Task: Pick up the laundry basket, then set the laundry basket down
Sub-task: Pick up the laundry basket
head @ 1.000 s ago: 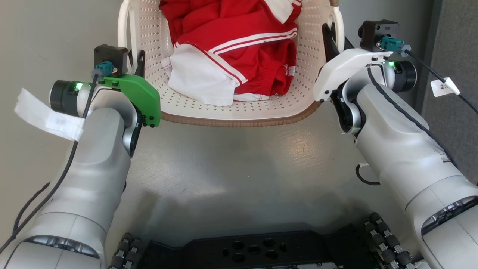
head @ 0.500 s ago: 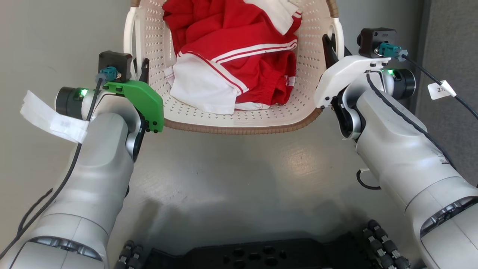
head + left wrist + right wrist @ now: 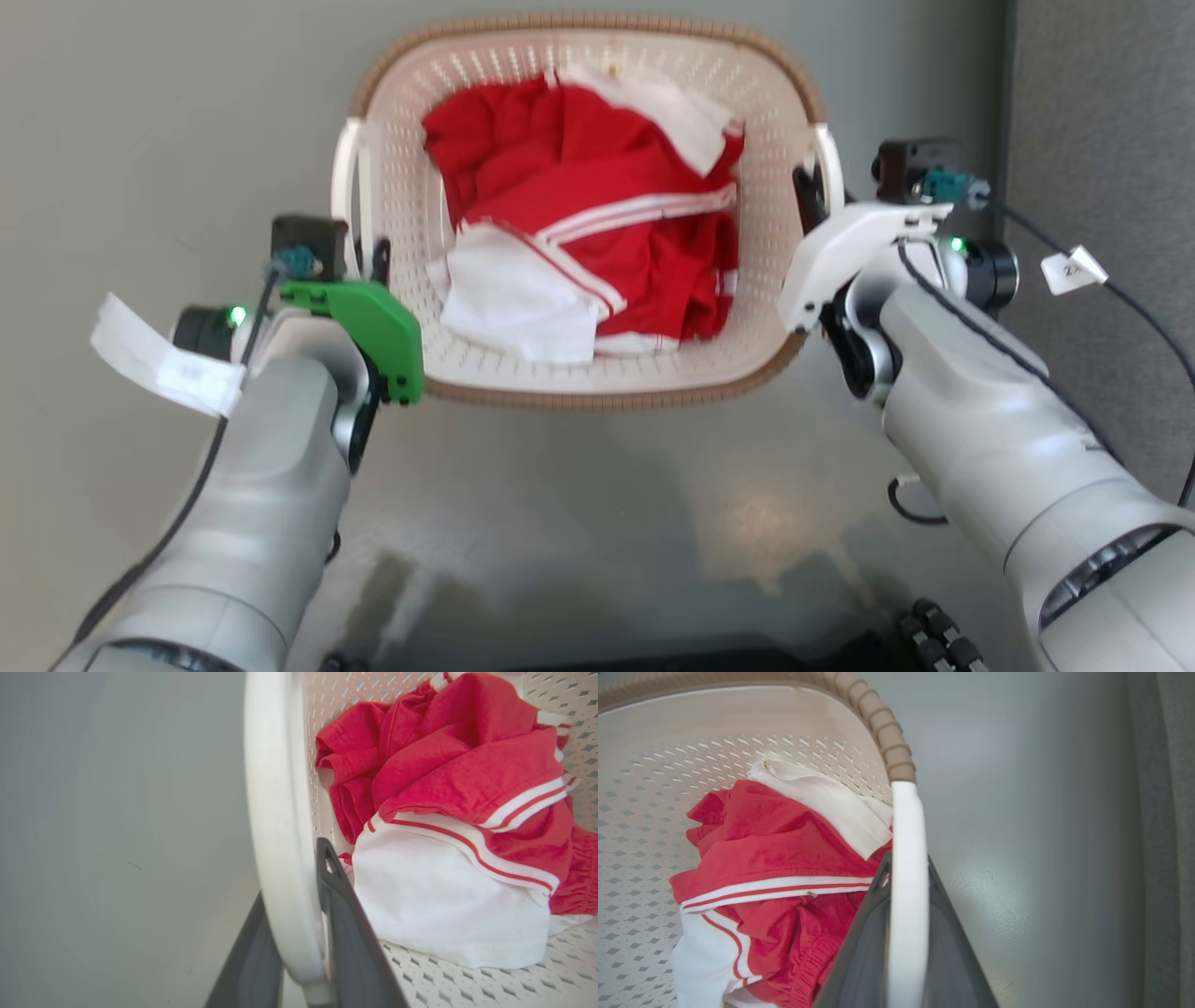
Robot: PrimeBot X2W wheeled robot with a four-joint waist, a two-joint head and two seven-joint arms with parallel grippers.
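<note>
The laundry basket is cream-white and perforated, with a brown woven-look rim, and sits in the upper middle of the head view between my two arms. Red and white clothes lie inside it. My left gripper is shut on the basket's left white loop handle, with one dark finger on each side of the loop. My right gripper is shut on the right white handle, which runs between its dark fingers. Whether the basket's bottom touches the floor is hidden.
Grey floor lies all around the basket. A grey fabric-covered object stands close to the right arm. A tagged cable hangs off the right wrist. The base's wheels show at the bottom right.
The whole head picture has shifted. The basket, cut off at the top before, now shows complete and smaller, and my base has dropped nearly out of view. Both grippers kept their hold on the handles.
</note>
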